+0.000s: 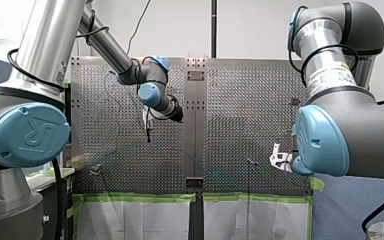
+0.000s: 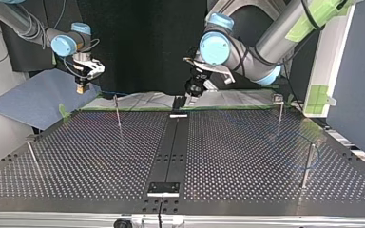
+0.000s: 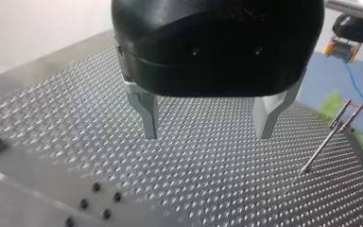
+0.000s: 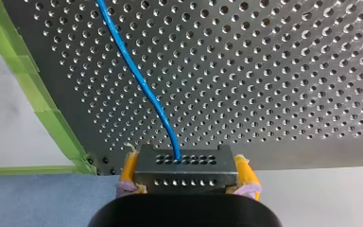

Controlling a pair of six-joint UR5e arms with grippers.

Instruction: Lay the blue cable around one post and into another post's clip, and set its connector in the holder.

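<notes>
Blue cable (image 4: pixel 144 87) leaves the back of its connector (image 4: pixel 184 172) in the right wrist view and runs away in a loose curve over the perforated table (image 4: pixel 288 71). My right gripper (image 4: pixel 185 158) has its yellow-padded fingers (image 4: pixel 130 170) closed on the connector's two short sides, past the table's edge with its green tape (image 4: pixel 23 71).

In the left wrist view my left gripper (image 3: pixel 208 135) hangs above the table with its metal fingers (image 3: pixel 144 113) spread wide and nothing between them. Ahead and to one side leans a thin post (image 3: pixel 328 139) with a clip at its head. Beyond it the other gripper shows with the connector, the cable trailing below.

In the top view my right gripper (image 2: pixel 81 88) holds the connector in the air at the far left. My left gripper (image 2: pixel 189 99) is high over the far middle. Faint blue loops lie near the post at the right (image 2: pixel 306 164). I cannot tell which fitting is the holder.

In the front view the left gripper (image 1: pixel 148 132) points down over the left panel. The right gripper is mostly hidden by its arm.

The cable looks light, thin and limp. I judge it will sag and keep no bend unless held taut. The connector is the rigid part and the sound place to grip. The cord itself is best pinched close to the post it must round, and its smooth jacket may slip between metal fingers.
</notes>
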